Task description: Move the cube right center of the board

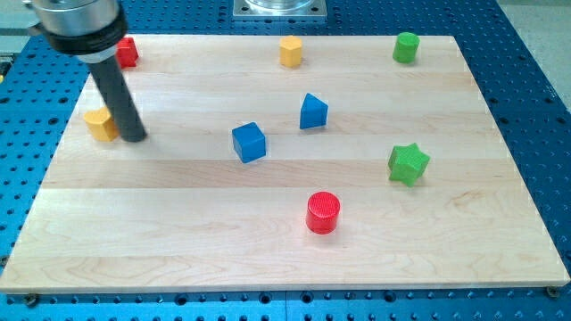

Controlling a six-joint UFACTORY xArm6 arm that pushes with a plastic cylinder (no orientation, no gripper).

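A blue cube (249, 142) sits near the middle of the wooden board (178, 232). My tip (135, 136) rests on the board at the view's left, well left of the cube and touching or just right of a yellow block (100, 125). A blue triangular block (312, 111) stands up and right of the cube.
A red block (128, 52) sits at the top left, partly behind the rod. A yellow hexagonal block (291, 51) is at top centre, a green cylinder (406, 47) at top right, a green star (409, 164) at right centre, a red cylinder (323, 212) below centre.
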